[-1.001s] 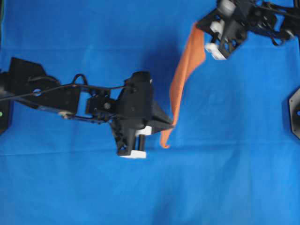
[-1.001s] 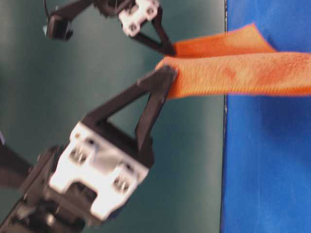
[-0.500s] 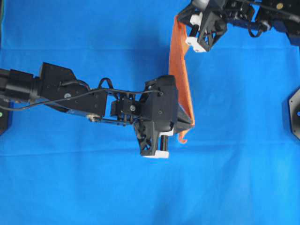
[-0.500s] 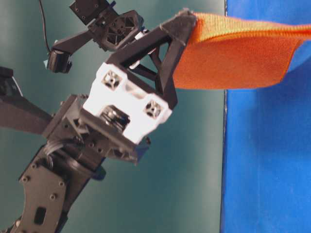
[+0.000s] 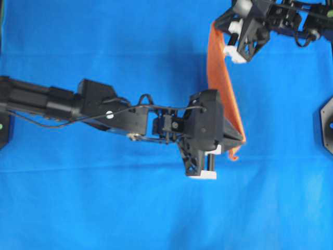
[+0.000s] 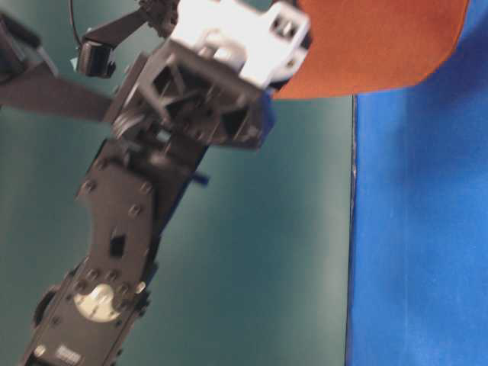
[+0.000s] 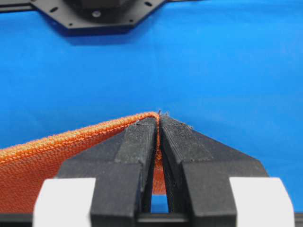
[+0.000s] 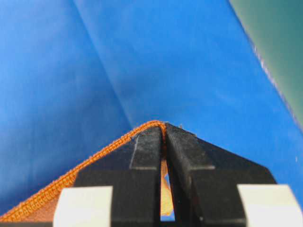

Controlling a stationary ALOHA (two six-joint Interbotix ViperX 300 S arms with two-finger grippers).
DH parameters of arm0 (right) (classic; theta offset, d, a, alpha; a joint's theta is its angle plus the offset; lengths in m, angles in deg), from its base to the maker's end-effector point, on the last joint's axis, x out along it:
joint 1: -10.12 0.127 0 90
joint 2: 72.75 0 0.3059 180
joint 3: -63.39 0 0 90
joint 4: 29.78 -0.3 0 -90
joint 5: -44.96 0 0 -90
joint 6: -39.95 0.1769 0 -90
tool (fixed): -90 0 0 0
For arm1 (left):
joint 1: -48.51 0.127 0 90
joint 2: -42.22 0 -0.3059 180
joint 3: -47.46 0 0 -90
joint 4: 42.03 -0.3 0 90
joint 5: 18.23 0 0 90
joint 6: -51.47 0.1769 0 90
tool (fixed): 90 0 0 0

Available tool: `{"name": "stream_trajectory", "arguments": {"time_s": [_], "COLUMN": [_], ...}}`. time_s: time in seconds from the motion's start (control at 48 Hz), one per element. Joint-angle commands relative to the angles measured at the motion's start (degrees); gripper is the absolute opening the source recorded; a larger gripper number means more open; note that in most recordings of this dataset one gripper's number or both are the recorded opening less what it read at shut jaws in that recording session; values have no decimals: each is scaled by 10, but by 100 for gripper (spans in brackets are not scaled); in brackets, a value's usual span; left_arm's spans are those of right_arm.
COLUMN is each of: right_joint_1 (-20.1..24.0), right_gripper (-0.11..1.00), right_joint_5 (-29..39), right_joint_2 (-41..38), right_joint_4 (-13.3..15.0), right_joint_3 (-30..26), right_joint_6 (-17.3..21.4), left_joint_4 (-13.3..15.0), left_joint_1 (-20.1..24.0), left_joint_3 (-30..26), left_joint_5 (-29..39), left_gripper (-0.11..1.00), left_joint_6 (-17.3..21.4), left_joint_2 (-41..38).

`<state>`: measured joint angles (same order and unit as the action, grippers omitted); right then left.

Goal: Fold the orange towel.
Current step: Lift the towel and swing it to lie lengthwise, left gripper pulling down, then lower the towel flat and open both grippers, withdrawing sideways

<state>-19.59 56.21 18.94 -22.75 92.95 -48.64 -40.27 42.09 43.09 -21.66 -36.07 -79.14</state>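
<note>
Hanging off the surface, the orange towel (image 5: pixel 221 83) was stretched as a narrow band between the two hands over the large blue cloth (image 5: pixel 104 208). In the overhead view the left hand (image 5: pixel 240 138) sat right of centre at the end of its long black arm, fingers pointing right, clenched on the towel's lower corner; a short orange tail curled out just below the fingertips. The right hand (image 5: pixel 214 27) was right of centre near the top edge, fingers pointing left, clenched on the towel's upper corner. The band ran from that upper corner down and slightly right to the left hand's tips.

Left wrist view: both black fingers (image 7: pixel 137 142) were pressed together with the towel's hemmed edge (image 7: pixel 71 137) pinched between them, the fabric spreading away to the left of the fingers; blue cloth (image 7: pixel 213 71) lay beneath, and a black mounting plate (image 7: pixel 94 16) showed at the far edge.

Right wrist view: fingers (image 8: pixel 147 151) were closed on the stitched hem (image 8: pixel 94 156), orange showing through the slit between them, the hem trailing down to the left.

Table-level view: the towel (image 6: pixel 366 46) hung as a broad orange sheet at the top of the frame, above the blue cloth (image 6: pixel 419 244), with a white-and-black wrist assembly (image 6: pixel 229 53) just to its left. Which hand this was could not be told with certainty.
</note>
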Motion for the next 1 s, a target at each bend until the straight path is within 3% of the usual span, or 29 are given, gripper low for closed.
{"name": "stream_trajectory", "arguments": {"time_s": [0.0, 0.188, 0.417, 0.646, 0.751, 0.98], "right_joint_1": [-28, -20, 3, 16, 18, 18], "right_gripper": [3, 3, 3, 3, 3, 3], "right_joint_5": [8, 5, -12, -14, -17, -34], "right_joint_2": [8, -11, -93, -166, -180, -185], "right_joint_4": [4, 4, 13, 25, 33, 38], "right_joint_3": [-12, -24, -71, -127, -139, -145], "right_joint_6": [1, -2, -10, -14, -14, -15], "left_joint_4": [-3, -3, -1, 0, -1, 0], "left_joint_1": [-22, -30, -40, -48, -48, -48], "left_joint_3": [-26, 5, 136, 262, 282, 287], "left_joint_5": [-10, -10, -71, -136, -136, -136], "left_gripper": [1, 1, 1, 1, 1, 1], "left_joint_6": [4, 3, -17, -73, -97, -102], "left_joint_2": [3, 16, 69, 120, 128, 126]}}
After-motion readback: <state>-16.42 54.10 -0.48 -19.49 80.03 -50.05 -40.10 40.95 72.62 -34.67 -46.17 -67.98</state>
